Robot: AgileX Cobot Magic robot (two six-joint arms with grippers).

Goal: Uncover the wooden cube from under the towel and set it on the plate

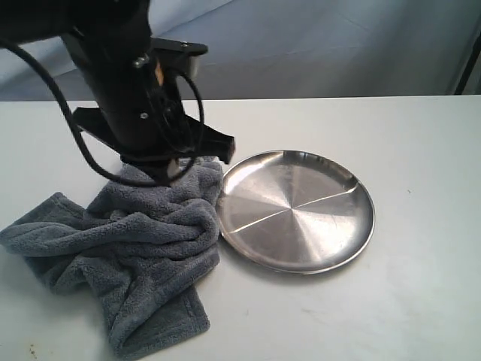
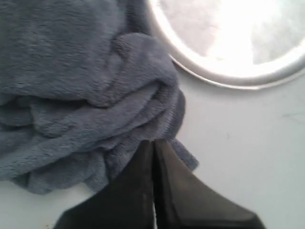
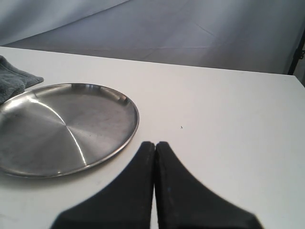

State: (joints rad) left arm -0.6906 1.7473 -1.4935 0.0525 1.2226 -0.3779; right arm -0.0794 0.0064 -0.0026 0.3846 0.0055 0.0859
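1. The left end effector [image 2: 153, 144] is clenched, with its tips in the air well above the towel [image 1: 143, 248]. No cloth is nipped between them.
2. The wooden cube is not visible. It probably sits under the bunched towel, which lies toward the left edge of the surface [image 1: 421, 301] and touches the plate's rim.
3. The right end effector [image 3: 155, 144] is also clenched and empty, over bare surface beside the plate.
4. The uncovering likely goes best if the left fingers open and take a thick fold. They should lift it and draw it toward the left edge, away from the plate, slowly enough not to drag the cube.
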